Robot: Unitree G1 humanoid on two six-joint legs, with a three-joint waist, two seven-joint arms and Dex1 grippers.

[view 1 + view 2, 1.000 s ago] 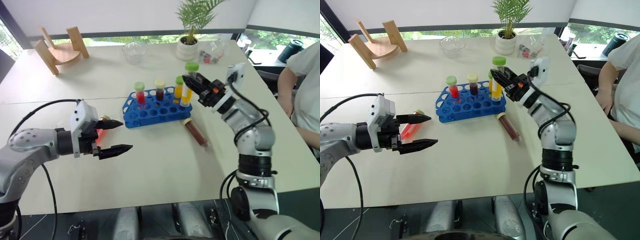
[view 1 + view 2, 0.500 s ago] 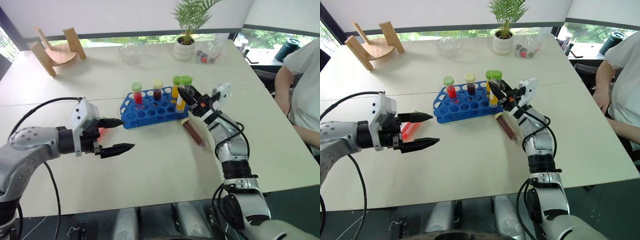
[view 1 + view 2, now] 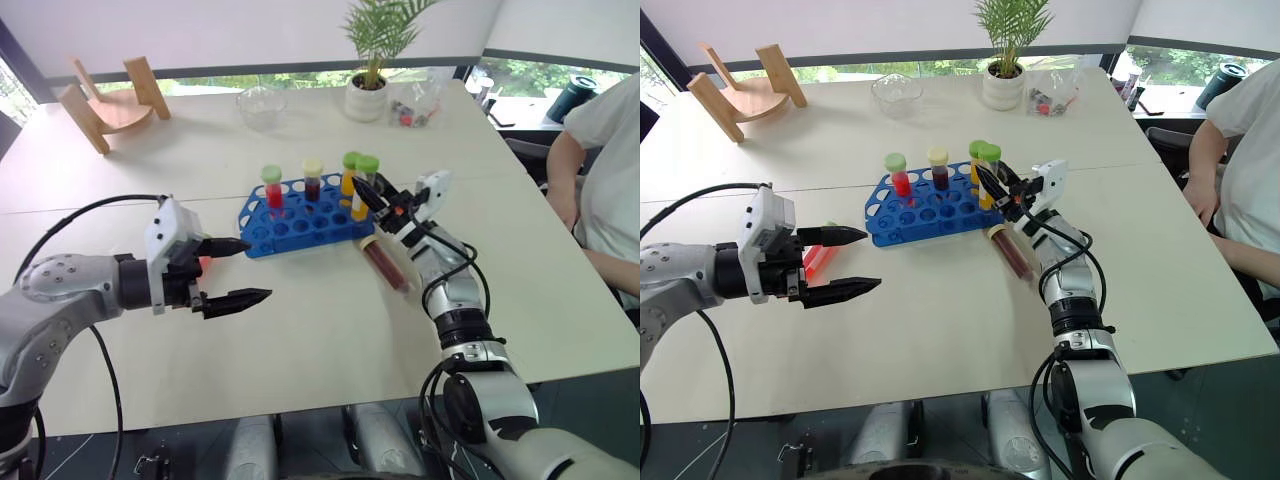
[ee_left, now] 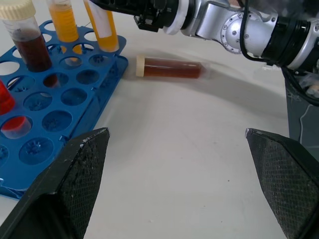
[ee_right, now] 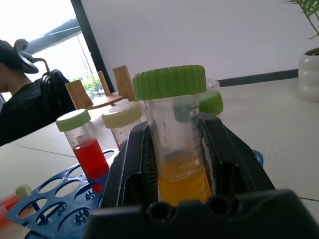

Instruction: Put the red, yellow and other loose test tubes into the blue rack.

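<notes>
The blue rack stands mid-table with a red tube, a dark brown tube and an orange tube upright in it. My right gripper is shut on the yellow test tube with a green cap, holding it upright at the rack's right end; whether it sits in a hole I cannot tell. A dark brown tube with a cream cap lies loose just right of the rack. A red tube lies left of the rack, partly hidden behind my open left gripper.
A wooden stand sits at the far left, with a glass bowl, a potted plant and a clear bag along the back. A person sits at the table's right side.
My right gripper has come down with the yellow tube, from above the rack to its right end. The left gripper has stayed where it was, open.
</notes>
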